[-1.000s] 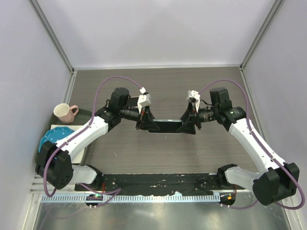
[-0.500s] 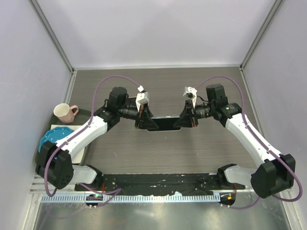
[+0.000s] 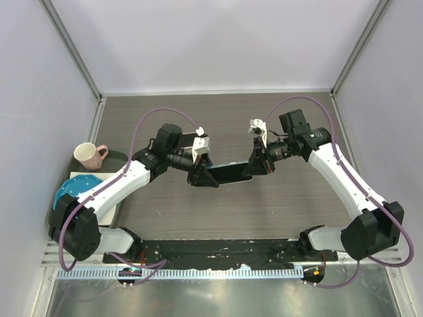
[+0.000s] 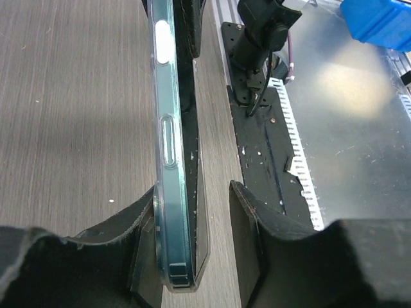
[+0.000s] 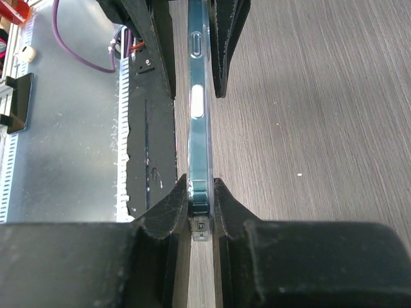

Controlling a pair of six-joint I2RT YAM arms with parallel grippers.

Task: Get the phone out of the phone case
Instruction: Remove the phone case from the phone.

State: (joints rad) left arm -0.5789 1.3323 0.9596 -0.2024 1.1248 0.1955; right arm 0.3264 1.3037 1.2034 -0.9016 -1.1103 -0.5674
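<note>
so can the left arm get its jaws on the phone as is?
Likely yes: the cased phone has one end between the open jaws of the left arm, nothing blocking; the right arm clamps the other end.

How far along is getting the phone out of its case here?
Done: the phone is up on edge with a grip on it. In hand: the right gripper clamps one end; the left gripper stands open around the other. Left: the clear case wraps the phone's edge, so separating them is not yet done.
</note>
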